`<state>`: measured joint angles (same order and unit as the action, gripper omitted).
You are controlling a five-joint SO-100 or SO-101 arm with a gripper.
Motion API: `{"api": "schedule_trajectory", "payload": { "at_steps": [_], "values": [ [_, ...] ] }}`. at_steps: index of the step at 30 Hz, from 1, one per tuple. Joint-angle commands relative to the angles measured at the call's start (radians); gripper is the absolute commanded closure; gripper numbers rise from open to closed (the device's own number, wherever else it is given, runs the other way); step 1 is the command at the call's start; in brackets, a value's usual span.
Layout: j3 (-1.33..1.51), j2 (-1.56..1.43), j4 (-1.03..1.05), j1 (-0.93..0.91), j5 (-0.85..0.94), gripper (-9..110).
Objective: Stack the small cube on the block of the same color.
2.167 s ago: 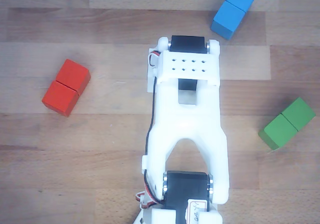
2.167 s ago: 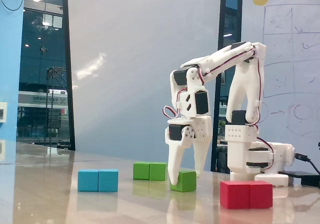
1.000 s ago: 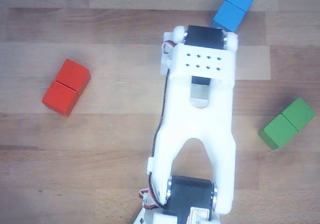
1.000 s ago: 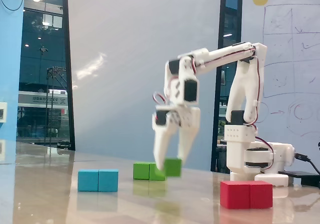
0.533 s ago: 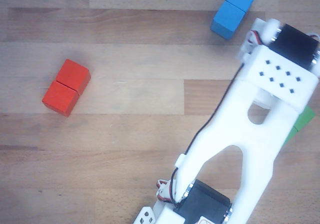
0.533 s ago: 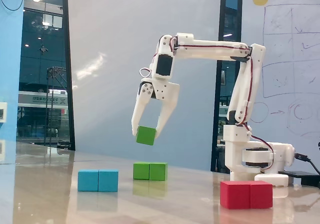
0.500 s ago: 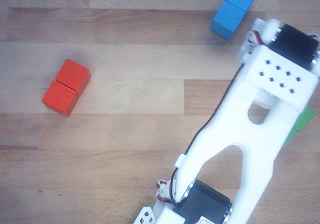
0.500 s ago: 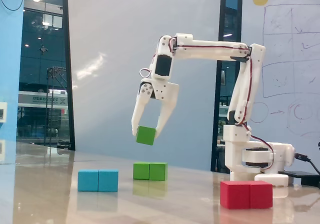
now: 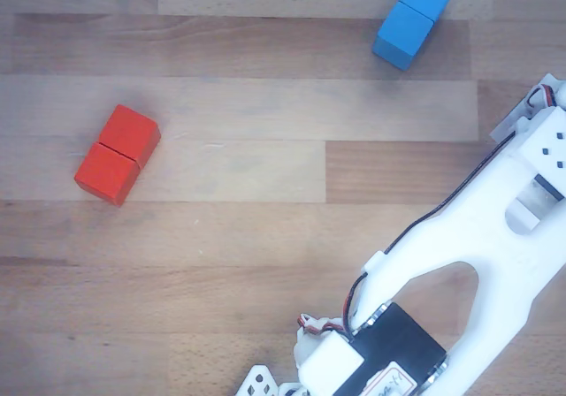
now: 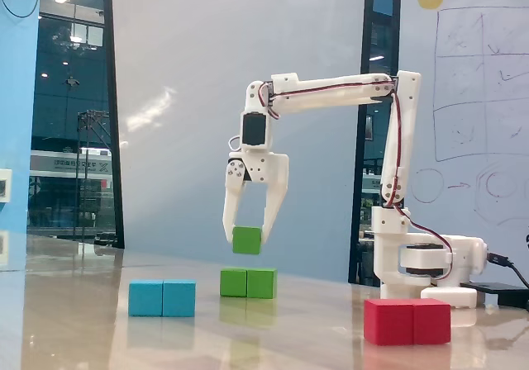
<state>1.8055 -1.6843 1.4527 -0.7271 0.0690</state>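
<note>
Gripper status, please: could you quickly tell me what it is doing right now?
Gripper: shut on the small green cube, held in the air above the long green block.

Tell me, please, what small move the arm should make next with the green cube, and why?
Probably a short, straight descent. In the fixed view the claw holds the small cube in the air just above the long green block, with a clear gap between them, so lowering it until it rests there seems right before opening.

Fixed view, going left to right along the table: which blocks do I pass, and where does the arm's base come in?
Blue block → green block, with the small cube held in the jaws above it → red block. The arm's base overlaps the red block sideways, so its place is unclear.
</note>
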Motion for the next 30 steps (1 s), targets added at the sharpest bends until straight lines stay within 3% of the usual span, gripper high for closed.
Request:
{"api": "schedule_trajectory", "payload": {
  "at_steps": [1, 17, 30],
  "values": [
    [-0.103, 0.006, 0.006, -0.012, 0.008, 96],
    [-0.104, 0.074, 0.005, -0.012, 0.006, 95],
    [-0.104, 0.097, 0.005, -0.012, 0.006, 80]
  ]
}}
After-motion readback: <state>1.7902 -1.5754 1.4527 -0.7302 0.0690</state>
